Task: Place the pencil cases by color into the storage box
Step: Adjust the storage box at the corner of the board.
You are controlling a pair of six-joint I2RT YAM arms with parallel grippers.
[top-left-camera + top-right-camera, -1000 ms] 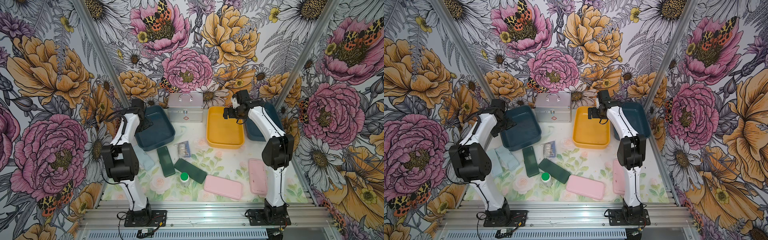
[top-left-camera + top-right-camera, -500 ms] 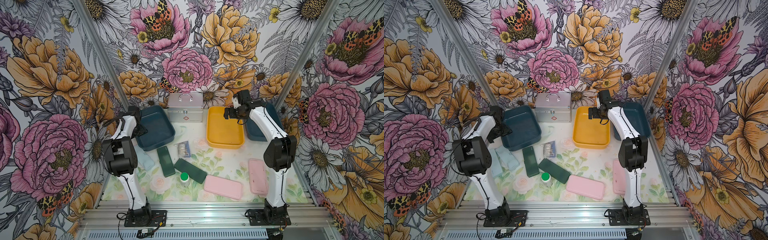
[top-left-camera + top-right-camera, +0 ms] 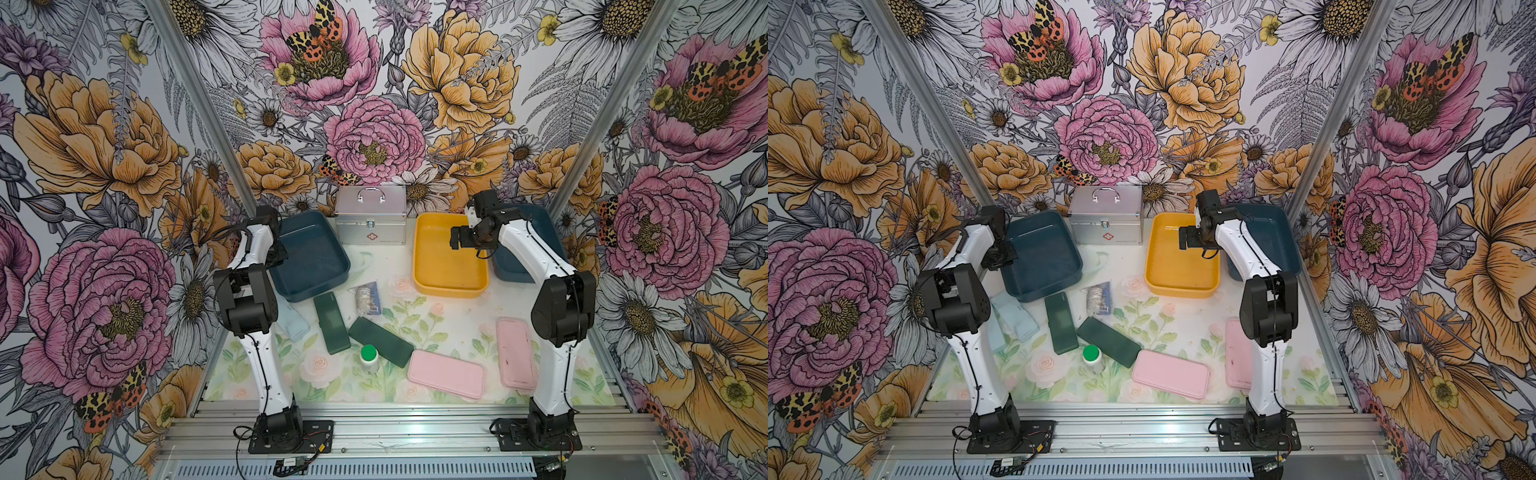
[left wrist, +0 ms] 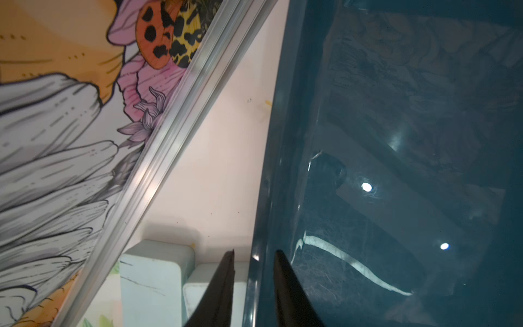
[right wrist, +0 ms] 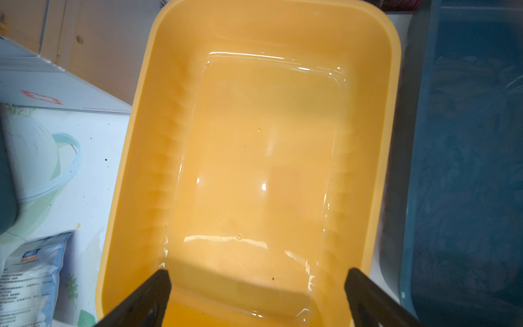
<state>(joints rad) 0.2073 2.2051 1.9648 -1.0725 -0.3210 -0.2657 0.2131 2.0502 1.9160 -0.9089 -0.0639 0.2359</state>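
In both top views, none of the six cases is seen stored: the green pencil cases (image 3: 331,322), pink pencil cases (image 3: 446,373) and pale blue pencil cases (image 3: 1015,318) are spread on the table (image 3: 457,328), and the yellow tray (image 3: 451,289) and right teal tray (image 3: 513,270) are shown empty. In the left wrist view, the left gripper (image 4: 254,254) is seen slightly open over the wall of the left teal tray (image 4: 396,141), with the pale blue cases just beside it. In the right wrist view, the right gripper (image 5: 257,273) is held wide open and empty above the yellow tray. The sorting is judged not yet begun.

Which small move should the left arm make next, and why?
Probably close the left tool fully on the wall of the empty dark teal plastic bin. The jaws stand narrow, one outside and one inside that wall, yet firm contact is not visible; a sure hold should come before shifting the bin.
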